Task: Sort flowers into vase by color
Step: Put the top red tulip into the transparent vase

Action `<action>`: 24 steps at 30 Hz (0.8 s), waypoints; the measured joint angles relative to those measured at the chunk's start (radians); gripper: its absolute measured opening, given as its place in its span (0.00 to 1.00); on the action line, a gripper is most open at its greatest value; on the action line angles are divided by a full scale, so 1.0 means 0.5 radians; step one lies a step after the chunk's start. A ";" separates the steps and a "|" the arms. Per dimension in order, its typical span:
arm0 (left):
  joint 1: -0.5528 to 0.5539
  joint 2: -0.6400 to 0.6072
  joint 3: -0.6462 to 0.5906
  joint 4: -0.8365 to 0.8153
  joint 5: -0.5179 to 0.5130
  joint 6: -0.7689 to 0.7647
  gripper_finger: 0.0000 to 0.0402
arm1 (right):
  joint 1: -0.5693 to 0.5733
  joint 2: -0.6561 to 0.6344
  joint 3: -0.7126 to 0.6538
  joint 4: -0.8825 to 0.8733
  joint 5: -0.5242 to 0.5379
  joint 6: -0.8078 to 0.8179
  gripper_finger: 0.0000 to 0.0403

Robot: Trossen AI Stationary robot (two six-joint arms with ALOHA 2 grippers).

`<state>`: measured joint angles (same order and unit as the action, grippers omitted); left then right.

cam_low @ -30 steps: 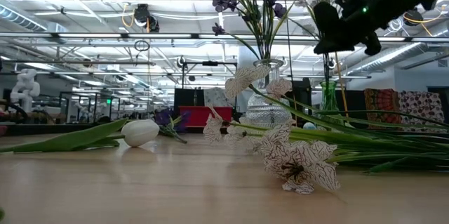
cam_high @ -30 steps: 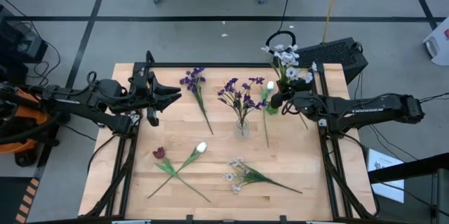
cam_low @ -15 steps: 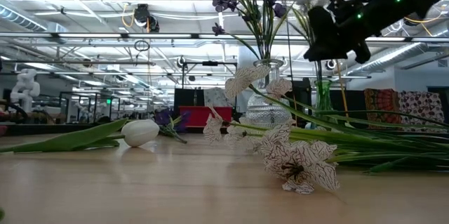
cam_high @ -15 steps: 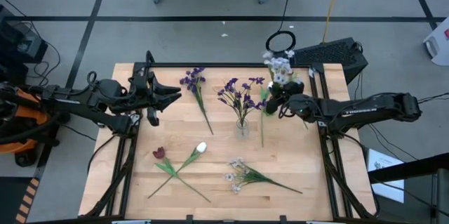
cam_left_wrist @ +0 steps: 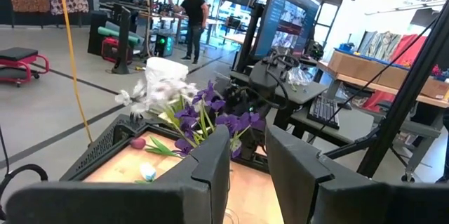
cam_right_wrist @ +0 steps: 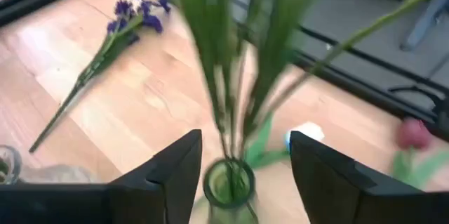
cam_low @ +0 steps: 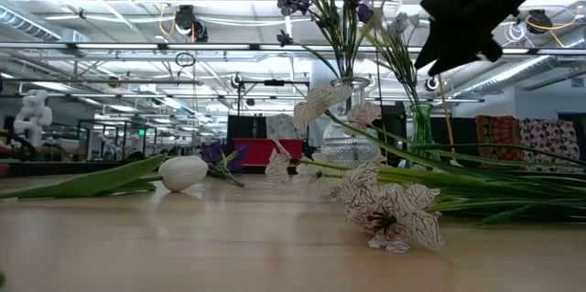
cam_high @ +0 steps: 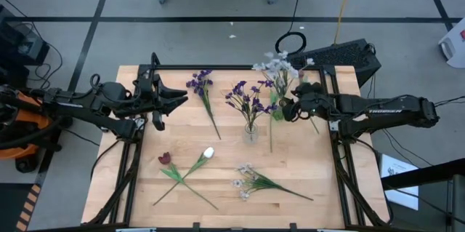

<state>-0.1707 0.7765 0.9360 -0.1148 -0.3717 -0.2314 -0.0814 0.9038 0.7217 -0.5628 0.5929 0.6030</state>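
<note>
One right gripper [cam_high: 288, 108] is open at the green glass vase [cam_right_wrist: 227, 185] of pale white-blue flowers [cam_high: 275, 65], stems upright above it. Just beside it stands the clear glass vase [cam_high: 251, 132] of purple flowers [cam_high: 247, 98]. Left gripper [cam_high: 174, 98] waits, fingers apart.

The table [cam_high: 218, 159] is pale wood, smooth with a light sheen and visible grain. Left of the right gripper [cam_high: 285, 110], the vase [cam_high: 251, 132] is clear, glossy glass. Between that gripper's matt black plastic fingers [cam_right_wrist: 168, 175] sits a green glass vase [cam_right_wrist: 226, 187]. Petals [cam_low: 389, 214] look like veined cloth.
</note>
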 joint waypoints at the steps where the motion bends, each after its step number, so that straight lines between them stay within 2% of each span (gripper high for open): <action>1: 0.000 0.000 0.000 -0.001 0.000 0.000 0.25 | 0.000 -0.012 0.037 -0.090 -0.001 0.059 0.52; 9: 0.000 0.000 0.000 -0.014 0.000 -0.006 0.25 | 0.020 -0.108 0.340 -0.852 -0.053 0.539 0.50; 17: 0.000 0.001 0.000 -0.015 -0.001 -0.043 0.25 | -0.004 -0.198 0.369 -1.331 -0.040 1.156 0.43; 21: 0.000 0.001 0.000 -0.014 -0.001 -0.043 0.25 | -0.092 -0.137 0.339 -1.348 -0.046 1.154 0.39; 24: 0.000 0.001 0.000 -0.014 -0.001 -0.044 0.25 | -0.199 -0.042 0.311 -1.275 -0.094 1.028 0.39</action>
<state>-0.1707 0.7769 0.9360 -0.1219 -0.3721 -0.2533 -0.1811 0.8828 0.8772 -1.2002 0.5458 1.1170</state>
